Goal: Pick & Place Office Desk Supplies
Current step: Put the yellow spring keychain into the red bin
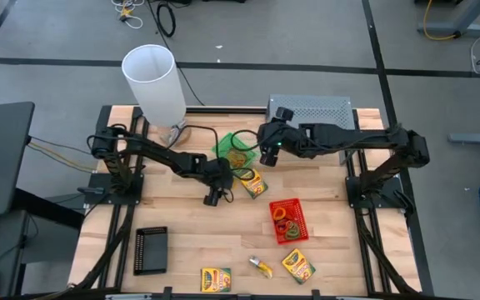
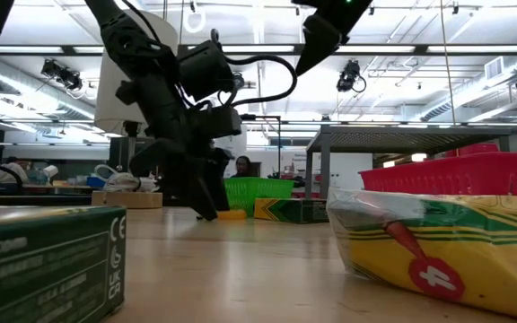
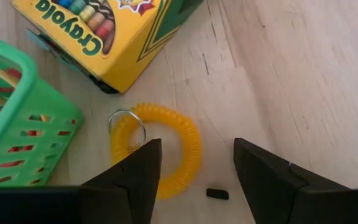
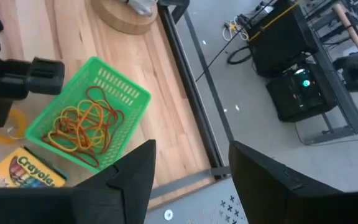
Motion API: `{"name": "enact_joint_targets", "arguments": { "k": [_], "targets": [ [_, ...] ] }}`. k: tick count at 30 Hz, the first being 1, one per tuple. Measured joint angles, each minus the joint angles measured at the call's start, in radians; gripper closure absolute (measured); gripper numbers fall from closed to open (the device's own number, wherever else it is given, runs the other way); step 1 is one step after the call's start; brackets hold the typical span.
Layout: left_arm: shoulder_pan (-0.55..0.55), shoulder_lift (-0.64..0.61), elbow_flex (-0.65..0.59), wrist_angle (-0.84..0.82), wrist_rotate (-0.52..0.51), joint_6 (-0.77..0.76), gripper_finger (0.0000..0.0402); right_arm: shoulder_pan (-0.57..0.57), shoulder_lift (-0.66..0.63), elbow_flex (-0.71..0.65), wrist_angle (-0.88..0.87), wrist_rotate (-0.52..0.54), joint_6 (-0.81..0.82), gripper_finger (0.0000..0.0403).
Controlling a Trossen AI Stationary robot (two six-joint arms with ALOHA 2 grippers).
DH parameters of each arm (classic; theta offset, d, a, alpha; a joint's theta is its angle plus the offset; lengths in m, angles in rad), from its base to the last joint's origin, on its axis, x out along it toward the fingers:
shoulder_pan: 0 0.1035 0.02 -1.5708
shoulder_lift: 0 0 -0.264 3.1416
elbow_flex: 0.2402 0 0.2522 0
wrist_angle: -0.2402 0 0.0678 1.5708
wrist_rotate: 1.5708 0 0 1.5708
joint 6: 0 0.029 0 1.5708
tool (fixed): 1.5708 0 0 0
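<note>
Yellow coil band [image 3: 166, 146] flat on bench, off-centre under left hand [image 3: 194, 165], seemingly nearer; fingers apart, empty. Right hand [image 4: 191, 171] high, wide, empty.

"Crayola" reads clearly on the yellow crayon box [image 3: 114, 34] lying beside the green tray [image 3: 23, 124]. Up close in the low view, a dark green box [image 2: 48, 260] shows ".com" and "GUARANTEE", while another crayon box [image 2: 447, 242] carries a "4".

Overhead, table-level and two wrist cameras, all sharing the green tray [image 1: 233, 148].
</note>
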Motion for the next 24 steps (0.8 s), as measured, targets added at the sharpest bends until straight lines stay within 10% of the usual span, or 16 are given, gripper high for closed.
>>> {"name": "enact_joint_targets", "arguments": {
  "k": [15, 24],
  "targets": [
    [-0.014, 0.002, 0.019, -0.058, -0.061, -0.036, 0.0379, 0.048, -0.023, 0.000, -0.030, -0.001, 0.043, 0.0192],
    [-0.052, -0.069, 0.012, -0.056, -0.069, -0.066, 0.0391, 0.085, -0.023, 0.000, -0.068, -0.002, 0.068, 0.0192]
  ]
}}
